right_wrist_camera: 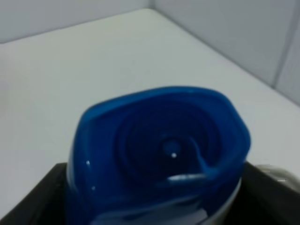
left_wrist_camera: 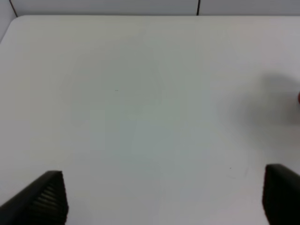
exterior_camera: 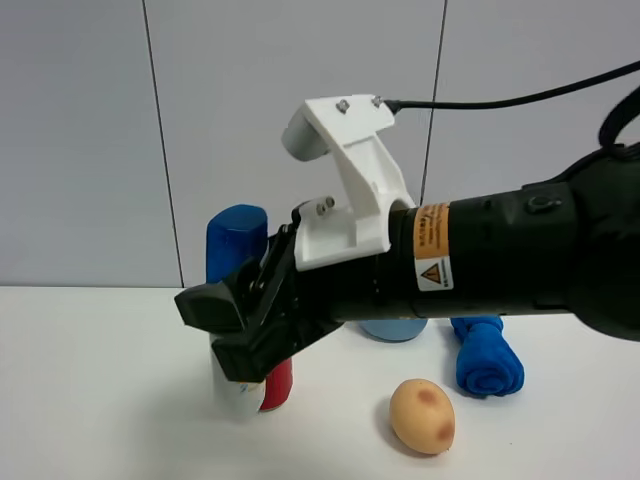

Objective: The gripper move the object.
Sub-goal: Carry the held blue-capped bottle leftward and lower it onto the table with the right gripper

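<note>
White plastic bottle [exterior_camera: 236, 398], blue cap [right_wrist_camera: 159, 150], tight between right black fingers [exterior_camera: 215, 305]; left ribbed fingers [left_wrist_camera: 44, 199] apart.

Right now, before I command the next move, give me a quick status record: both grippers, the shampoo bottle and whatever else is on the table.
right gripper: shut on the shampoo bottle, jaws on either side of its body
shampoo bottle: upright, base clear of the table
left gripper: open, over bare table, holding nothing
red can: right beside the bottle, mostly hidden by the right gripper
potato: lying loose, apart from the bottle
blue towel: rolled, partly behind the right arm
</note>
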Motion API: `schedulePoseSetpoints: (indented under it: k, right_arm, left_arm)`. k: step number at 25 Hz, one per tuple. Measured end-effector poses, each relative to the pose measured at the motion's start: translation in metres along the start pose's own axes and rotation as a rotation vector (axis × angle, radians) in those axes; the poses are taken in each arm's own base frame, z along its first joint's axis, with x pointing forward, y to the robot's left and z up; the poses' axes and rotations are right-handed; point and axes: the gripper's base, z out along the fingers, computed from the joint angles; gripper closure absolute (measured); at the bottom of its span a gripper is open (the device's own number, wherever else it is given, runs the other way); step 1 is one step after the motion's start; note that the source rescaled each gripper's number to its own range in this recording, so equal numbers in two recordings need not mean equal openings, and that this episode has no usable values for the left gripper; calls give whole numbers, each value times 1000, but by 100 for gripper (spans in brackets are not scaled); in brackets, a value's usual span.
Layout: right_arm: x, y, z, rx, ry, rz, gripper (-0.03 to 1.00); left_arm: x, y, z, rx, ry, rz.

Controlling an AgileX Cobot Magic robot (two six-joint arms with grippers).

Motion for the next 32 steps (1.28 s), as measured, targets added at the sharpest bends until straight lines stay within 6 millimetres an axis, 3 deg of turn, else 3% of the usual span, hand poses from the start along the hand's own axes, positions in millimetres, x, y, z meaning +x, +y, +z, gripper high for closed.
schedulePoseSetpoints:
  k: [5, 19, 32]
  right_arm:
    - [13, -16, 4, 23, -1, 31, 97]
    - [52, -15, 24, -28, 65, -36, 97]
    - [65, -19, 33, 7, 21, 43, 97]
  left_arm:
    - [0, 0, 0, 0, 0, 0]
    - [0, 0, 0, 0, 0, 0]
    - [0, 0, 0, 0, 0, 0]
